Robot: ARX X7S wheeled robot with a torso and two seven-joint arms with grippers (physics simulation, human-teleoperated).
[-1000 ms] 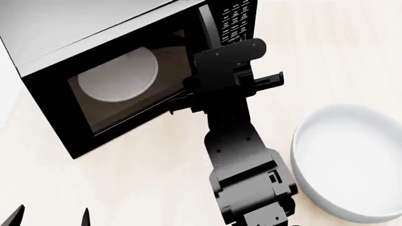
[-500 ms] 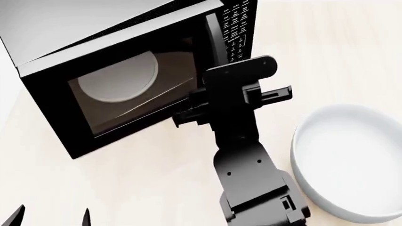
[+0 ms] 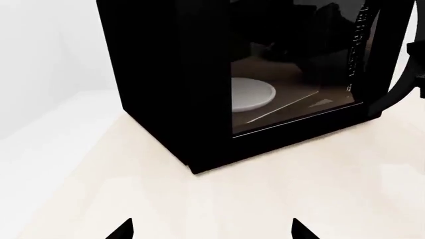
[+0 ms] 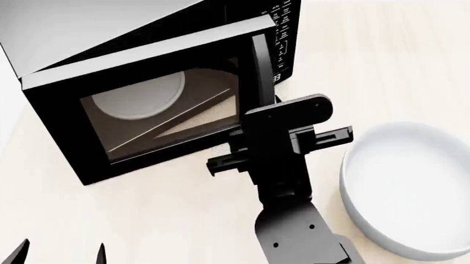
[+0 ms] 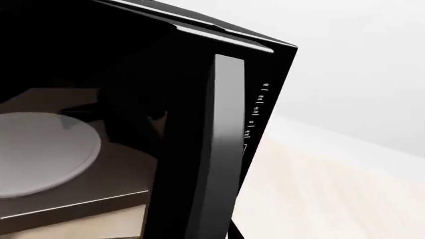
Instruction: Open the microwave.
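The microwave [image 4: 88,33] is a black box with a grey top at the back left. Its windowed door [image 4: 162,115] stands ajar, swung out at the handle side, with the white turntable plate [image 4: 143,96] behind the glass. The keypad [image 4: 283,27] is at the right. My right gripper [image 4: 278,148] sits at the lower end of the grey door handle [image 4: 258,71], jaws spread wide either side of it. In the right wrist view the handle [image 5: 222,139] fills the middle, with one fingertip [image 5: 234,230] beside it. My left gripper [image 4: 57,254] is open and empty, low at the front left.
A large white bowl [image 4: 411,187] stands on the pale wooden table [image 4: 147,220] right of my right arm. In the left wrist view the microwave [image 3: 172,74] stands ahead on the table, with the turntable plate [image 3: 251,94] seen through the door.
The microwave door has swung further out at its handle side. My right gripper has drawn back towards me with the handle. The left gripper has not moved.
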